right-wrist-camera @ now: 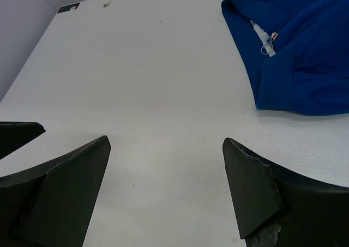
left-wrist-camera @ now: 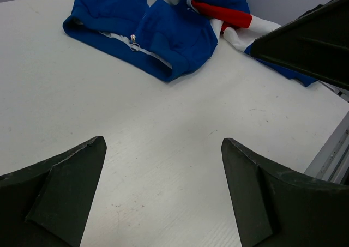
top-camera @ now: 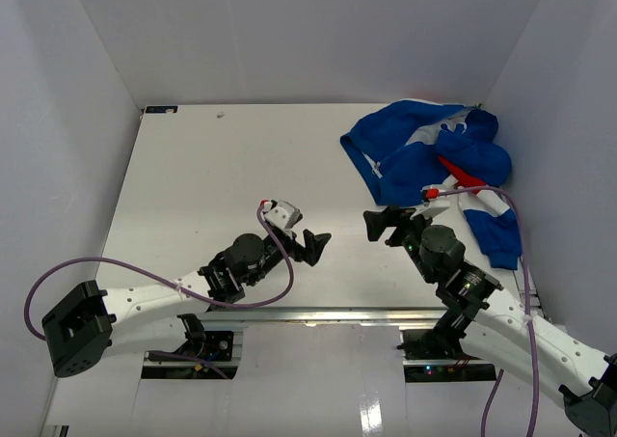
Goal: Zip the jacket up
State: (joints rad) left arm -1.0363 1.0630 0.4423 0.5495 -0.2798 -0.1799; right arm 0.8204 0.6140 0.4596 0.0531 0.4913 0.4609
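Top external, crumpled jacket point(top-camera: 424, 152), zip point(left-wrist-camera: 134, 44) mostly hidden, left hand point(top-camera: 316, 246) spread, right hand point(top-camera: 378, 227) spread

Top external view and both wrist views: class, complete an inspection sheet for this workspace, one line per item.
Surface: white table, flat and matte.
Job's things: blue jacket bunched in the far right corner; zip pull showing, front looks open.
Clutter: small speck near the far edge.
Hands: left hand and right hand both open, holding nothing, tips facing each other.
Cables: purple cable loops by the left arm; another runs beside the jacket.
Surroundings: plain white walls.
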